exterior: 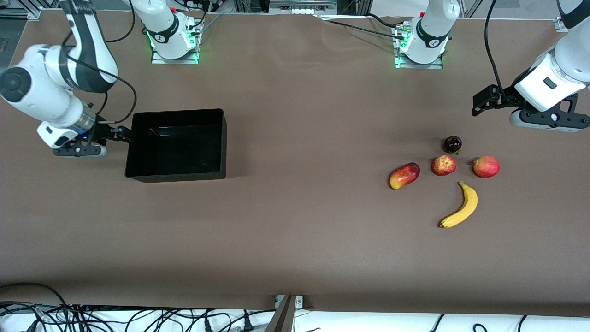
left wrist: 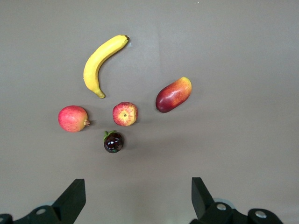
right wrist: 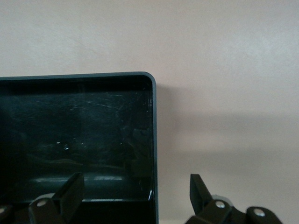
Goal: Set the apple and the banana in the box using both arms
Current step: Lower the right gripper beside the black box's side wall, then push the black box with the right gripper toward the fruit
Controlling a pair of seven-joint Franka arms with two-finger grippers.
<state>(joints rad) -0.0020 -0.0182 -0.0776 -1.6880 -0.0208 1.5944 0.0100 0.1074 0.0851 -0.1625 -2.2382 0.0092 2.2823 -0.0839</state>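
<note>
The apple [exterior: 444, 165] [left wrist: 124, 114], small and red with yellow streaks, lies among other fruits toward the left arm's end of the table. The yellow banana [exterior: 461, 205] [left wrist: 100, 63] lies nearer to the front camera than the apple. My left gripper [exterior: 481, 103] [left wrist: 138, 196] hangs open and holds nothing, over bare table beside the fruits. The black box [exterior: 177, 112] [right wrist: 153, 140] stands toward the right arm's end, with nothing in it. My right gripper [exterior: 123, 134] [right wrist: 135, 193] is open at the box's end wall, near a corner, with one finger over the inside.
A pink-red round fruit [exterior: 486, 166] [left wrist: 73, 118] and an oblong red-and-yellow fruit [exterior: 404, 175] [left wrist: 173, 94] flank the apple. A small dark fruit [exterior: 452, 144] [left wrist: 113, 142] lies farther from the front camera than it. Brown table stretches between box and fruits.
</note>
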